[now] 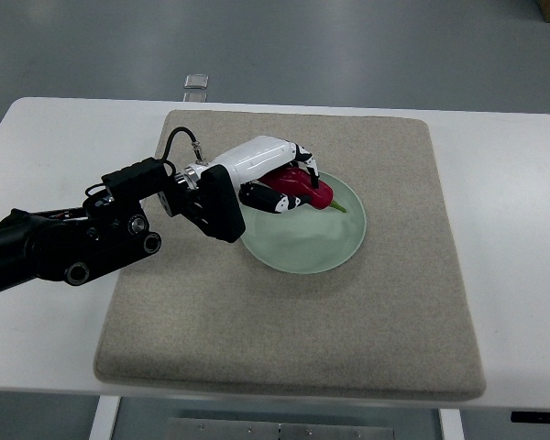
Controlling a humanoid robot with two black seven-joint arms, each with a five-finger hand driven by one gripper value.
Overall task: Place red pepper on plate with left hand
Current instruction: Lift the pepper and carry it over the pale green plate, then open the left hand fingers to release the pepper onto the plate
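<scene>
On a white table (513,183) lies a square beige mat (348,339), with a pale green plate (325,252) resting on its upper middle part. Top view: the left arm (64,243) enters from the picture's left edge, black in its links and wrist, and crosses the mat's left border to reach the plate. The left hand (280,179), white-backed with black-jointed fingers (268,199), sits over the plate's upper left rim. Its fingers curl around the pepper (304,188), gripping it from above and from the near side.

The pepper is deep red and glossy, with a thin green stem pointing right and slightly downward over the plate. It lies within the plate's outline, at the upper left part; whether it touches the plate's surface cannot be told.

Edges and room: the plate's lower and right parts are bare. The mat is bare to the right of the plate and below it, and a wide band of white table runs outside the mat on the right, while the mat reaches almost to the table's near edge. A small clear object (196,85) stands at the table's far edge, well apart from the hand. Grey floor (348,46) shows beyond the table.
</scene>
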